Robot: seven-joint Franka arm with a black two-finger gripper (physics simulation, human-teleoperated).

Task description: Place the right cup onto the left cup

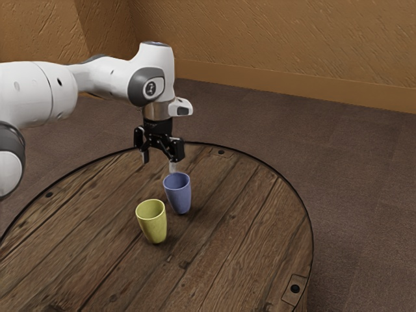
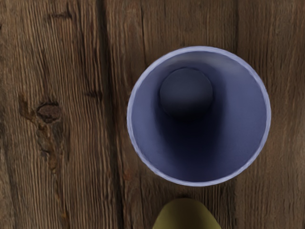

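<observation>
My gripper (image 1: 159, 162) hangs open over the table, fingers pointing down and spread apart with nothing between them. Its fingertips are a little above the rim of the blue cup (image 1: 179, 197) and off toward the exterior view's left and the far side. Nearer the exterior camera and slightly to that view's left, the yellow-green cup (image 1: 153, 224) stands upright, separate from the blue one. From my hand I look down into the open mouth of the upright blue cup (image 2: 238, 119). Part of the yellow-green cup (image 2: 187, 214) shows beside it.
Both cups stand on a round wooden plank table (image 1: 240, 227) with a dark rim. Metal fittings sit near its edge, one of them a bracket (image 1: 295, 288). Carpeted floor and a brown wall lie beyond.
</observation>
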